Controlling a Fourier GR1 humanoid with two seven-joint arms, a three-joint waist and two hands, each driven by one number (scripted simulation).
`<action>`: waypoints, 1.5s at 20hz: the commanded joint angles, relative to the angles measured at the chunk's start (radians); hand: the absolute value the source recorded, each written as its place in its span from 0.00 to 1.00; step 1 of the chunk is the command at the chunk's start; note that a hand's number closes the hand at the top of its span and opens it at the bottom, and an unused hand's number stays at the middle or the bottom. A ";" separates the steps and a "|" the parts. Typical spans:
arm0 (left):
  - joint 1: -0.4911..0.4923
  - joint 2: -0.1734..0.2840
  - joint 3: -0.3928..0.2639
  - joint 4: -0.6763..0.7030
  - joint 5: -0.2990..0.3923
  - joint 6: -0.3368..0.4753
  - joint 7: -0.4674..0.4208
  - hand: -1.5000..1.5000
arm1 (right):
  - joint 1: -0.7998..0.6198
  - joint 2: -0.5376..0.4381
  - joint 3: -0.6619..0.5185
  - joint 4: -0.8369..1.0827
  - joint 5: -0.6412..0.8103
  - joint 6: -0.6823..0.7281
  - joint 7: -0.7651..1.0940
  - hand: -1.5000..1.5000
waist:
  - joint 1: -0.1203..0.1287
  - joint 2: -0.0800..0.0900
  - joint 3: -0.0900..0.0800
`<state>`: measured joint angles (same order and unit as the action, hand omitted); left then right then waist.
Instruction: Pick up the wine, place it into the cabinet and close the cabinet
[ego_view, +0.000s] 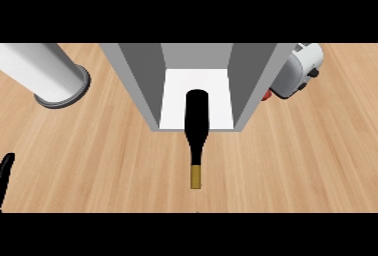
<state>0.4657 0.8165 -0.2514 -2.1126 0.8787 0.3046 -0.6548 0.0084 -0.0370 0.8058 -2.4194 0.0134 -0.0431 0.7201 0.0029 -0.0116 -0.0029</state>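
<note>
Wine bottle (196, 135): black, gold cap on the neck end, seen from steeply above. Its body end sits on the white floor of the cabinet (255, 75); the neck runs out past the cabinet's front edge, over the wooden counter (96, 160), with the gold cap toward the lower edge of the view. Can't tell whether the bottle stands upright or lies flat at this angle. Nothing is touching it. The cabinet is a grey open box, centred at the top of the view, with a side wall on either side of the bottle and clear gaps between them; the bottle sits roughly mid-width. No door shows in this view, so I can't say how it stands. Left hand (6, 172): only a thin black sliver at the lower-left edge, well apart from the bottle and holding nothing visible; too little shows to tell how its fingers are set. Right hand: doesn't show at all. Left of the cabinet, a white cylinder with a grey rim (46, 75) stands upright at the top-left corner, clear of the cabinet. Right of the cabinet, a white and grey appliance with black knobs sits just beside the right wall, partly hidden behind it.
</note>
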 joint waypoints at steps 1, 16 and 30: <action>0.014 0.025 0.053 -0.015 0.040 -0.046 0.035 0.00 | -0.145 0.035 0.176 -0.014 0.098 -0.101 0.015 1.00 | 0.009 0.002 0.000; -0.092 -0.025 0.070 -0.007 0.058 -0.057 0.111 0.00 | -0.577 0.028 0.075 0.204 0.005 -0.375 0.067 1.00 | 0.028 0.012 -0.001; -0.137 -0.077 0.093 0.043 0.058 -0.084 0.153 0.00 | -1.134 0.036 -0.237 0.769 -0.268 -0.426 -0.115 1.00 | 0.041 0.017 0.001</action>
<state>0.3432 0.7482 -0.1730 -2.0631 0.9384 0.2263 -0.5107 -0.9745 -0.0181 0.6516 -1.8353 -0.2130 -0.4900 0.6668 0.0394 0.0039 -0.0009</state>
